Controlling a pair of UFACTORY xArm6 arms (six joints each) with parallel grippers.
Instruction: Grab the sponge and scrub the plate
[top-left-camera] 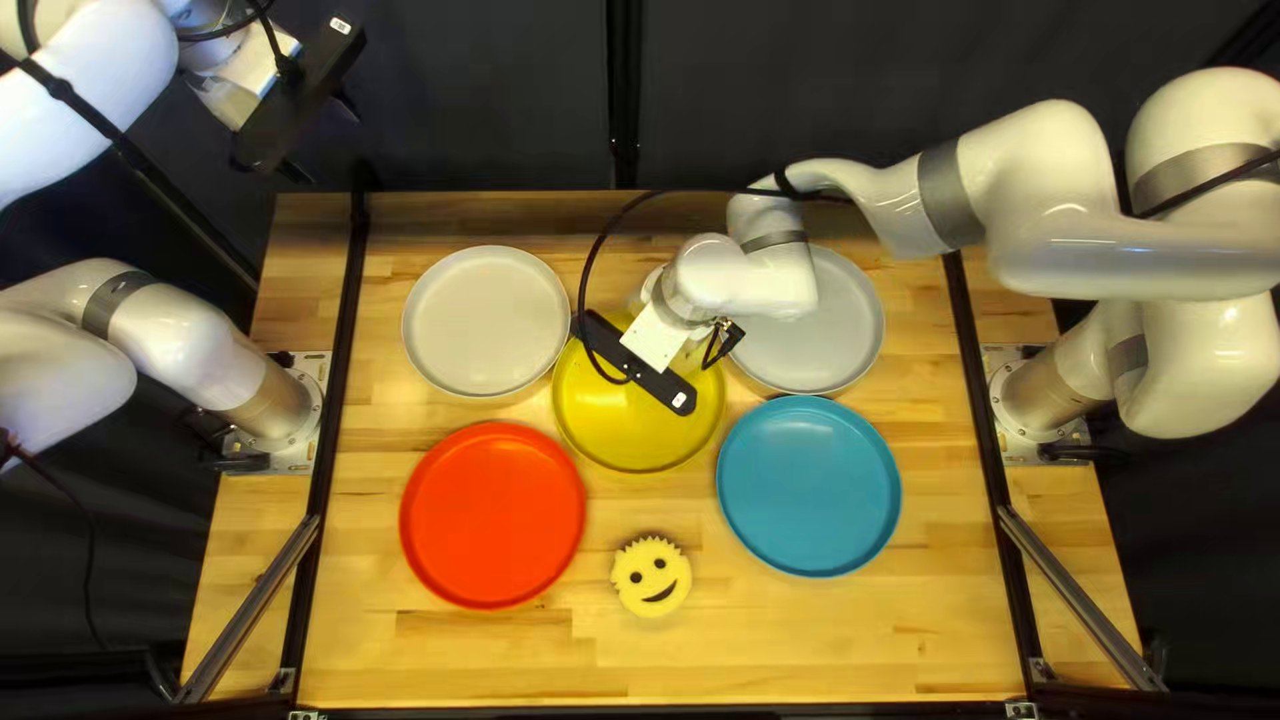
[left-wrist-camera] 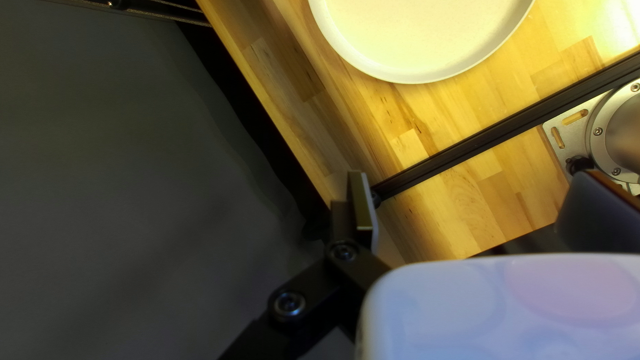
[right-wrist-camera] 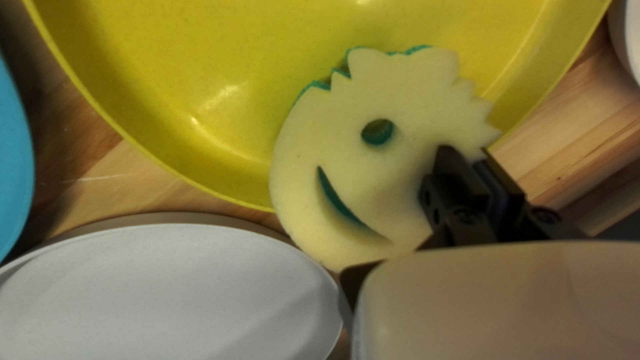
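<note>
Sponge [right-wrist-camera: 353, 157] pinched in the right gripper [right-wrist-camera: 470, 160], over the yellow plate [right-wrist-camera: 167, 87]; left gripper [top-left-camera: 326, 142] wide. Now ease down, keep the pinch firm, press flat and circle lightly, staying inside the rim.

Glare whitens the pale wooden table [left-wrist-camera: 600, 27]; soft highlights streak the round, glossy yellow plate [right-wrist-camera: 220, 100], perhaps slightly blurred.

The raised left end effector [top-left-camera: 324, 142] stands spread, while the right end effector [top-left-camera: 712, 360] pinches, angled downward.
</note>
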